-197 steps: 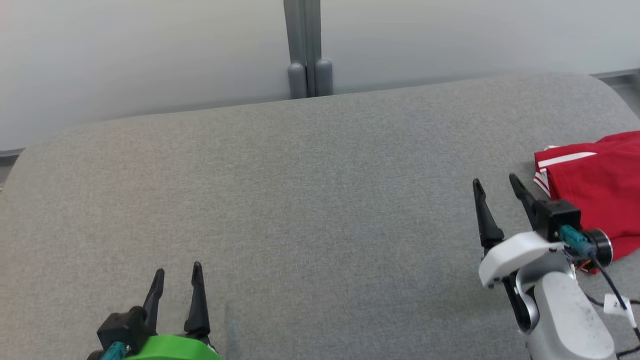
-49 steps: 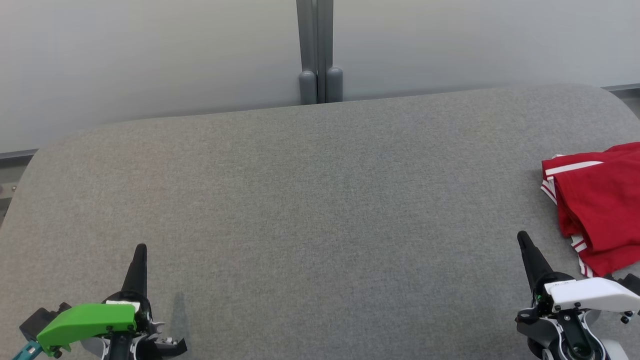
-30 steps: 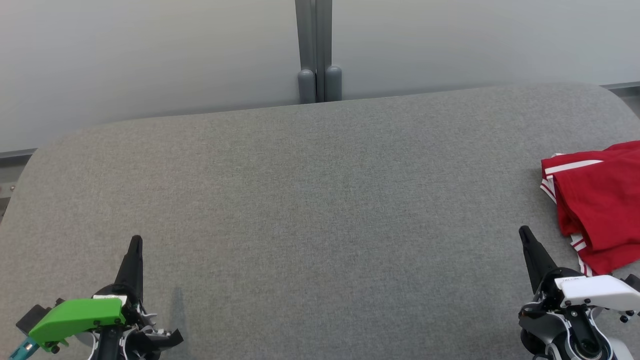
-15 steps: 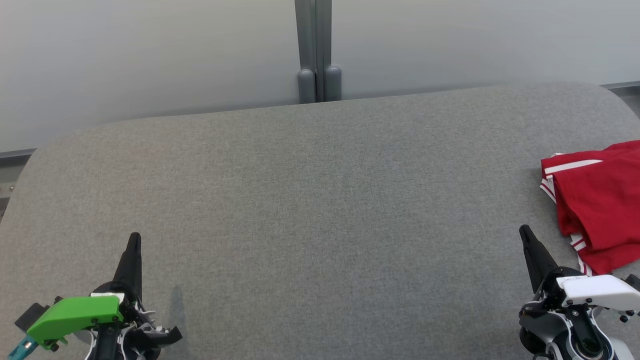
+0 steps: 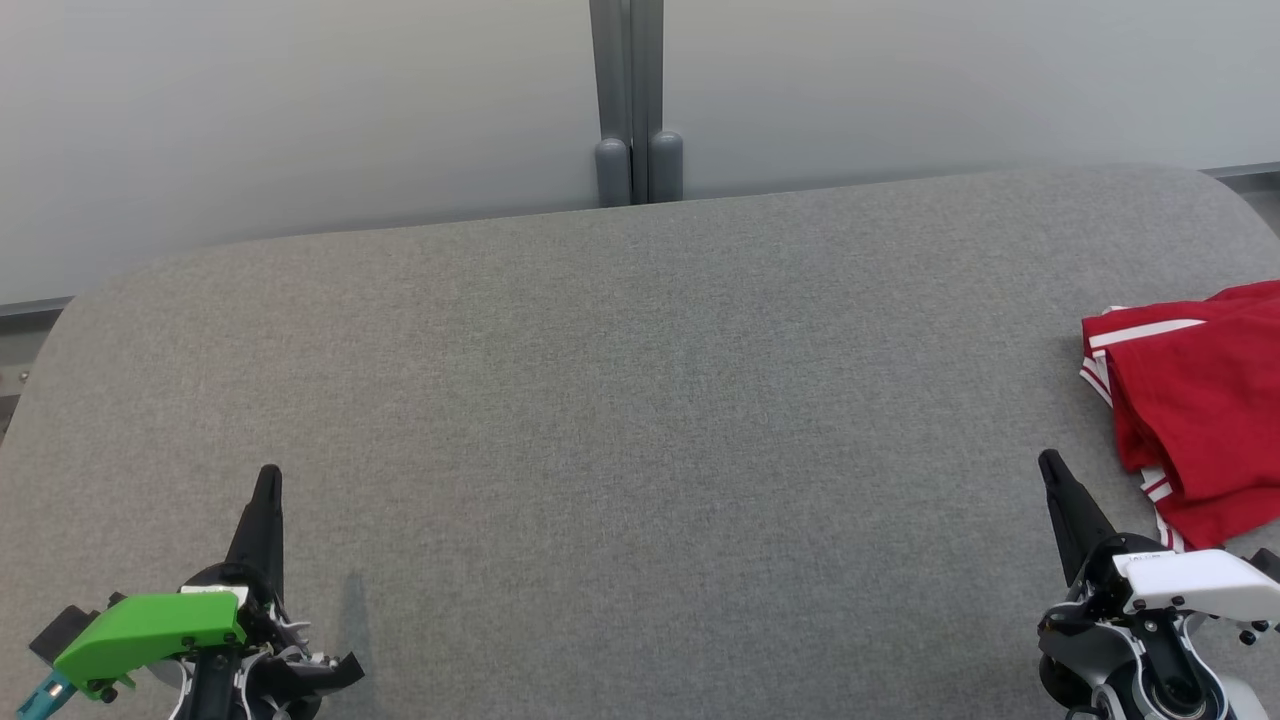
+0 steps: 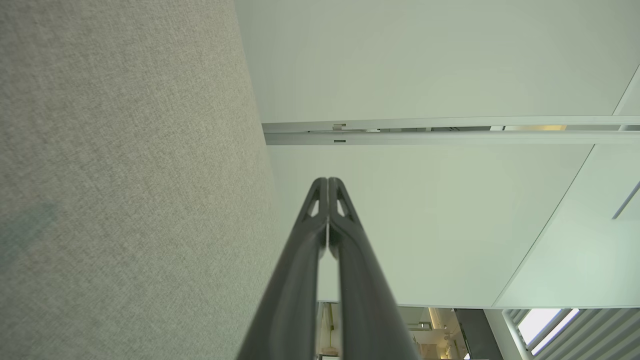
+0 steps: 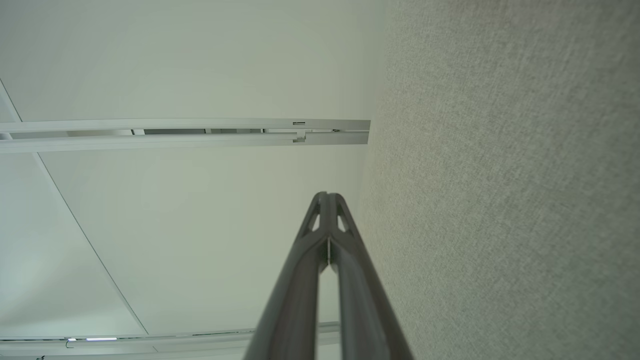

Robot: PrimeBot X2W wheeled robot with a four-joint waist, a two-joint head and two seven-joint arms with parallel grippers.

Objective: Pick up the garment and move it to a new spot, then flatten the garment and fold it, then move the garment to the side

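Head view: a folded red garment with white stripes lies at the right edge of the grey worktop, just beside the right gripper, not touching it. The left gripper sits at the lower left, well apart from the garment.

Left wrist view: the left gripper's fingers are pressed together, holding nothing.

Right wrist view: the right gripper's fingers meet at the tips, also empty, alongside the worktop.
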